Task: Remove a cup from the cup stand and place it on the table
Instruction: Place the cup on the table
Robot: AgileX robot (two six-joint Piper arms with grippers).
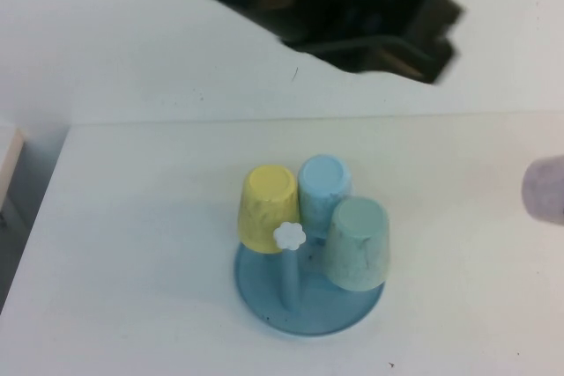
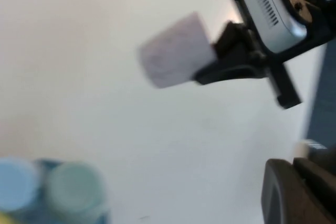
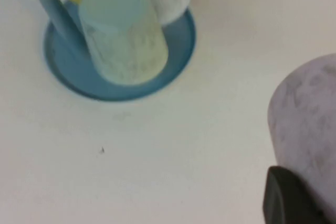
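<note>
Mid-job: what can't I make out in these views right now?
- High view: cup cut by the right edge; right gripper out of frame there.
- Left wrist view: right gripper grips the cup, both blurred; whether it touches the table is unclear.
- Same view: left gripper, shut above the table, mostly cut by the frame edge.

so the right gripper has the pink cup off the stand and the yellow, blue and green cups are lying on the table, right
Not quite. The right gripper does hold the pink cup away from the stand, but the yellow cup, blue cup and green cup sit upside down on the stand's pegs, not on the table. The high view shows it.
</note>
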